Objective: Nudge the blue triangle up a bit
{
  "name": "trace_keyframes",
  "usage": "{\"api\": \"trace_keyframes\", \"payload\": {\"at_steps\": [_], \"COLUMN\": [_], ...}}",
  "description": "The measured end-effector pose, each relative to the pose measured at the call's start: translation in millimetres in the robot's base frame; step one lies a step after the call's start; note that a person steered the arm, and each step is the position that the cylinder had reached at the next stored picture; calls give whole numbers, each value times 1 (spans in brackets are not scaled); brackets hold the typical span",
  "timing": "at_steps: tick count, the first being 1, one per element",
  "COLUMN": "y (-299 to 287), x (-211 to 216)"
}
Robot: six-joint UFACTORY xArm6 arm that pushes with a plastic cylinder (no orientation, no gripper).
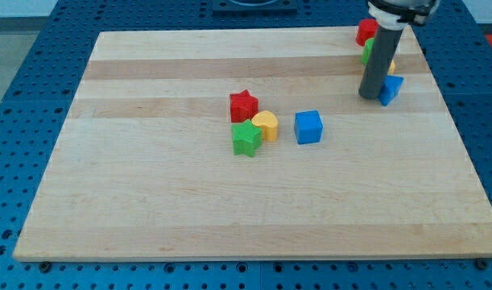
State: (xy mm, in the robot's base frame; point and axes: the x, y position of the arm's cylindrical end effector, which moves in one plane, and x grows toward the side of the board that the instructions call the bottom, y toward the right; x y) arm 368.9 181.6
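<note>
Board: we see a pale wooden board (149, 209) lying on a blue perforated table (20, 97).
Centre cluster: a red star (243, 105) sits at the view's top of the group, a green star (246, 138) just below it, and a yellow heart-like block (266, 126) presses against both on their right.
Blue cube (308, 127): it stands alone, just to the view's right of the yellow block, with a small gap between them.
Rod: our dark rod comes down from the view's top right; we carry no jaws, so there is nothing to open or close.
My tip (369, 97): it rests on the board at the left flank of the blue triangle, touching or nearly so.
Blue triangle (391, 89): it is a small bright blue wedge near the board's upper right, its left part hidden by the rod, its pointed edge toward the view's bottom.
Behind the rod: a red block (365, 32), a green block (365, 53) and a sliver of yellow (390, 66) peep out, their shapes unclear.
</note>
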Motion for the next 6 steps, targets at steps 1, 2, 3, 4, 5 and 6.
{"api": "trace_keyframes", "payload": {"at_steps": [1,2,3,4,5,6], "y": [-1,-11,-10,18,44,50], "x": [1,25,66,68,49,27]}}
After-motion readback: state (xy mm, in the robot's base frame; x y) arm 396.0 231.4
